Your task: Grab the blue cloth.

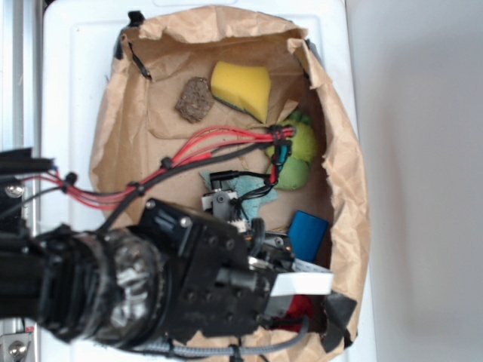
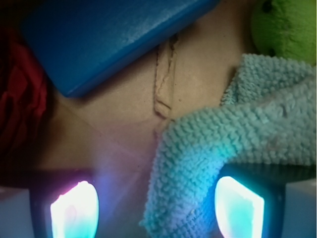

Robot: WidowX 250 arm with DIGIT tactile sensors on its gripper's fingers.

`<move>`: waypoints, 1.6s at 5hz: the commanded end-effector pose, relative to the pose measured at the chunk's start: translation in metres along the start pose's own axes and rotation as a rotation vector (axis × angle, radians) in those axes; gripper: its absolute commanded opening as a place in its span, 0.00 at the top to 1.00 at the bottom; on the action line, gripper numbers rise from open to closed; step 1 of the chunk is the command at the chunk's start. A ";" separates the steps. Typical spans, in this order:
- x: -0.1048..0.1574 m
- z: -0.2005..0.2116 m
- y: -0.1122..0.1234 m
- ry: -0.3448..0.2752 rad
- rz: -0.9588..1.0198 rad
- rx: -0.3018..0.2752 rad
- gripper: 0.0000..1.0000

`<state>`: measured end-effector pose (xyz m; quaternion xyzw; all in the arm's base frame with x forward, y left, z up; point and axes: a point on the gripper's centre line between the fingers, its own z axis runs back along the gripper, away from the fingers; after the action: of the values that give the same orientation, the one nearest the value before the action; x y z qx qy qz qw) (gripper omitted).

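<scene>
I am looking down at a brown paper liner (image 1: 121, 113) that is filling a white tub (image 1: 75, 45), with the black arm (image 1: 113, 286) taking up the lower left of the exterior view. Red and black cables (image 1: 204, 147) are running from the arm across the paper toward the green plush toy (image 1: 298, 154) on the right side.

The blue cloth (image 2: 233, 144) is lying near the middle of the liner, just below and left of the green plush toy, and mostly hidden by the arm in the exterior view. In the wrist view it is spreading across the right half of the picture, with one fold reaching down between the two fingers and draping close against the right one.

The gripper (image 2: 158, 210) is standing open, both glowing fingertips (image 2: 74, 210) well apart, and I am seeing nothing clamped between them; the left one is over bare paper.

The blue block (image 2: 109, 39) is lying beyond the cloth, apart from it, with a strip of paper between. A red fabric item (image 2: 20, 99) is sitting beside the block at the left edge of the wrist view. The yellow sponge (image 1: 241, 87) is resting at the far end of the liner, and the small brown lump (image 1: 195, 99) is just beside it.
</scene>
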<state>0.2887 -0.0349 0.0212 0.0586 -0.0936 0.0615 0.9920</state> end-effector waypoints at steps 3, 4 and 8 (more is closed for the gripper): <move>0.003 -0.006 -0.003 0.000 -0.001 -0.028 1.00; 0.002 0.012 -0.001 -0.022 -0.005 -0.084 1.00; 0.003 0.115 0.024 -0.105 -0.011 -0.163 1.00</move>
<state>0.2582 -0.0341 0.1134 -0.0200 -0.1099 0.0438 0.9928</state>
